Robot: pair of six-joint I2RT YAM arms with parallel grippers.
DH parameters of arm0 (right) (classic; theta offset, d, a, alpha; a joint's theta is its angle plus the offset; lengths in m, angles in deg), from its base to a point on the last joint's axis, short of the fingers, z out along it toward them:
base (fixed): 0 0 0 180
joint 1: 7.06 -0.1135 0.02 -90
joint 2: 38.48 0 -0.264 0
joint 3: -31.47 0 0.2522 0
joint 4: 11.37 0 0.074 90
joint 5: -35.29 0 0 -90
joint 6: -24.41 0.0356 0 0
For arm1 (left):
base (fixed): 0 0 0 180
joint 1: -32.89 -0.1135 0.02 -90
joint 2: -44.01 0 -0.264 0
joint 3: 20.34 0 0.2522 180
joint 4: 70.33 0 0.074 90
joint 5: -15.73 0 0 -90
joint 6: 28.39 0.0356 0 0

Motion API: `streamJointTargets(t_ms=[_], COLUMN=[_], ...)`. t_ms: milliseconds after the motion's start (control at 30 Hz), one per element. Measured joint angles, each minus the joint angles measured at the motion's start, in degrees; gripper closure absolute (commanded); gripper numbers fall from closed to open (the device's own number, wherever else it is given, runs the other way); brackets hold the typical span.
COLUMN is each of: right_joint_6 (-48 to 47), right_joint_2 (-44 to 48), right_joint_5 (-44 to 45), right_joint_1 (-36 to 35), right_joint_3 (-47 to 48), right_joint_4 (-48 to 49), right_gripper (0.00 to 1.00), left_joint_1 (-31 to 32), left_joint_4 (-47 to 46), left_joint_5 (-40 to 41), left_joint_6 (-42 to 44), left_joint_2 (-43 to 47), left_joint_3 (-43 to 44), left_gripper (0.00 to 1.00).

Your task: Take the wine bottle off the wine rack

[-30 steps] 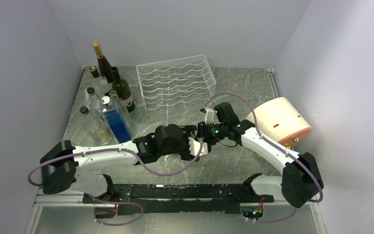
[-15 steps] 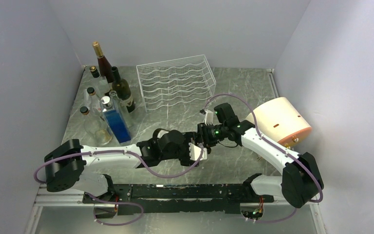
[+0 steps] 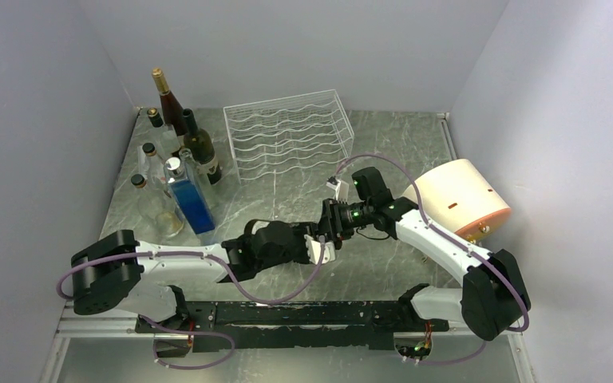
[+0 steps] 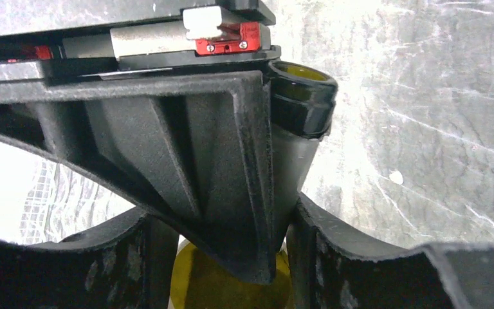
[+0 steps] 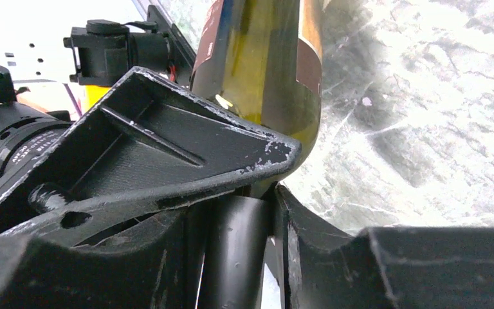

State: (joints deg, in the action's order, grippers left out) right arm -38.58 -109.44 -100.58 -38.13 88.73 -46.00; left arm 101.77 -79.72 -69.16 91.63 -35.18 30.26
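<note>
Well in front of the white wire wine rack [image 3: 287, 136], the olive-green glass wine bottle [image 5: 264, 64] is pinched at its neck by the right gripper [image 3: 331, 219], the left gripper [image 3: 318, 246] straddling it with its hold unclear; likely heavy, slick and breakable, best held just below the lip.

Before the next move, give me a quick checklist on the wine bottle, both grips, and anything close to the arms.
1. Wine bottle off the wine rack: ok, no bottle shows in the rack.
2. Left fingers on the bottle: not yet, still closing around its neck near the mouth.
3. Right fingers on the bottle: ok, shut on the dark neck next to the labelled body.
4. Bottle clear of the table: cannot tell, it is hidden in the top view.
5. Standing bottles apart from the left arm: ok.
6. Cream-and-orange cylinder apart from the right arm: cannot tell, they overlap from above.
</note>
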Motion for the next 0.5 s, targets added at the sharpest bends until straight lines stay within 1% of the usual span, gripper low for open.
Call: streamJointTargets(t_ms=[133,233,333,367,433,500], right_joint_6=[0.33,0.66,0.94,1.14,1.57,1.99], right_joint_2=[0.09,0.37,0.76,0.9,1.18,1.51], right_joint_5=[-0.52,-1.38,-1.9,-2.16,-2.56,-2.38], right_joint_1=[0.11,0.2,0.2,0.2,0.2,0.31], right_joint_3=[-0.09,-0.09,-0.07,-0.07,-0.04,-0.04], right_joint_4=[1.51,2.67,3.13,3.43,3.98,4.33], right_gripper=[0.47,0.44,0.43,0.45,0.57,0.62], left_joint_1=[0.22,0.22,0.22,0.24,0.24,0.24], left_joint_4=[-2.67,-4.15,-5.4,-5.66,-5.77,-5.66], left_joint_5=[1.57,2.45,2.95,3.15,3.5,3.82], left_joint_6=[-0.55,-0.76,-0.9,-1.03,-1.42,-2.29], left_joint_2=[0.07,0.15,0.63,0.87,1.53,2.64], left_joint_3=[-1.2,-1.86,-2.58,-2.8,-3.06,-3.3], left_gripper=[0.52,0.53,0.55,0.55,0.57,0.58])
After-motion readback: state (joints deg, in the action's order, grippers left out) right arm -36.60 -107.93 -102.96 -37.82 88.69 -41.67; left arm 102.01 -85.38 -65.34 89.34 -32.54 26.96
